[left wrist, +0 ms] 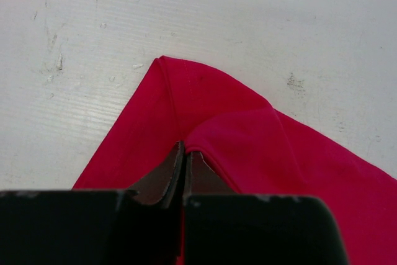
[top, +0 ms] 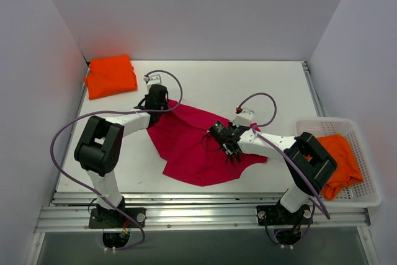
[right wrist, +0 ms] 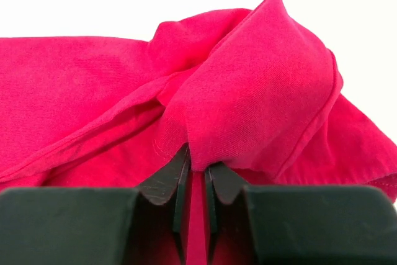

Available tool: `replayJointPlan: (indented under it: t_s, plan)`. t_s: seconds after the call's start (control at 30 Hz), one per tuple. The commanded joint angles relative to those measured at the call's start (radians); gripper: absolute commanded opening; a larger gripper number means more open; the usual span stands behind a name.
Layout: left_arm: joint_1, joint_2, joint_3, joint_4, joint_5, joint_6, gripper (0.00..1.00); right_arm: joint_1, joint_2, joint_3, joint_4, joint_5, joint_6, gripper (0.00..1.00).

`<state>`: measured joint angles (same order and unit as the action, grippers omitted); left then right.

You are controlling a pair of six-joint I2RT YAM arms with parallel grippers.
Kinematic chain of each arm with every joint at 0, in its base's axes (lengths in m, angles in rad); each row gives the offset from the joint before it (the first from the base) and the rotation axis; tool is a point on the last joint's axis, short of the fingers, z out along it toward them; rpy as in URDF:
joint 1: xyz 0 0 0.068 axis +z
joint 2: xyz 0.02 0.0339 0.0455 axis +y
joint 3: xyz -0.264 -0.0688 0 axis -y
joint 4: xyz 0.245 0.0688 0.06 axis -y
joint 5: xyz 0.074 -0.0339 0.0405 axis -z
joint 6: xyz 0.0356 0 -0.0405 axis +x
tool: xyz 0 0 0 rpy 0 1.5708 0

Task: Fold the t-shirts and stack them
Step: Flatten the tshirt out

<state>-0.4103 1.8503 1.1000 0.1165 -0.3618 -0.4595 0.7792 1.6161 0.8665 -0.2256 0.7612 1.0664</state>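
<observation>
A crimson-pink t-shirt (top: 189, 147) lies crumpled in the middle of the white table (top: 248, 85). My left gripper (top: 156, 105) is at its back left corner, shut on the cloth. In the left wrist view the left gripper (left wrist: 185, 150) pinches a hem edge of the pink t-shirt (left wrist: 260, 147), which rests on the table. My right gripper (top: 231, 148) is over the shirt's right part. In the right wrist view the right gripper (right wrist: 196, 164) is shut on a bunched fold of the pink t-shirt (right wrist: 248, 91) that rises above the fingers.
A folded orange t-shirt (top: 110, 76) lies at the back left corner of the table. Another orange t-shirt (top: 342, 156) sits in the white mesh basket (top: 366, 198) at the right edge. Grey walls stand close on both sides.
</observation>
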Motion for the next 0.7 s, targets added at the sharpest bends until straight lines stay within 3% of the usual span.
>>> replayJointPlan:
  t_s: [0.0, 0.2, 0.53, 0.67]
  plan:
    - [0.011, 0.004, -0.002, 0.041, -0.009, -0.001, 0.02, -0.006, -0.001, 0.014, -0.049, 0.066, 0.004, 0.04]
    - [0.013, 0.009, 0.001, 0.040, -0.006, -0.001, 0.02, -0.012, 0.008, 0.015, -0.040, 0.069, -0.009, 0.00]
    - [0.016, 0.015, 0.004, 0.041, -0.009, 0.001, 0.02, -0.021, 0.028, 0.026, -0.043, 0.087, -0.014, 0.38]
    - [0.019, 0.018, 0.006, 0.041, -0.009, 0.002, 0.02, -0.027, 0.039, 0.026, -0.028, 0.089, -0.026, 0.38]
